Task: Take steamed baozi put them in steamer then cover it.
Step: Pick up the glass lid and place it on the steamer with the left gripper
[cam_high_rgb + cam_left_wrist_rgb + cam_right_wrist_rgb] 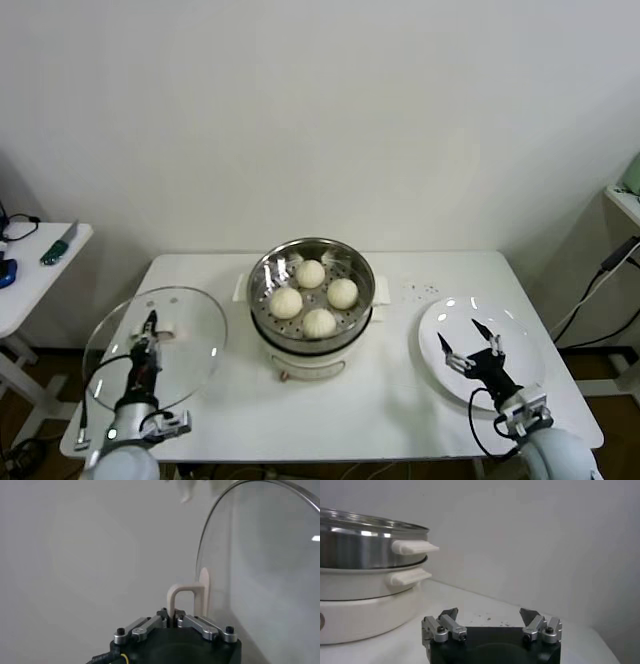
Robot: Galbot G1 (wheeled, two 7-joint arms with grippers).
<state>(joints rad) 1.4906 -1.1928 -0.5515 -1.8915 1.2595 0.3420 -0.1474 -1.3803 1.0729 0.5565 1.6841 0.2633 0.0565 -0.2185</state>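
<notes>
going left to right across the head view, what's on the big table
cover held by the left end effector → steamer with four steamed baozi → white plate under the open right end effector

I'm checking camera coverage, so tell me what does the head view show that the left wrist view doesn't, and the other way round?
Only the head view shows the four baozi in the steamer, the white plate and the right pincer, open above that plate. Only the left wrist view shows up close how the left pincer is shut on the lid's bar handle. Both show the glass lid held by the left pincer off to the steamer's left, not yet on it.
</notes>
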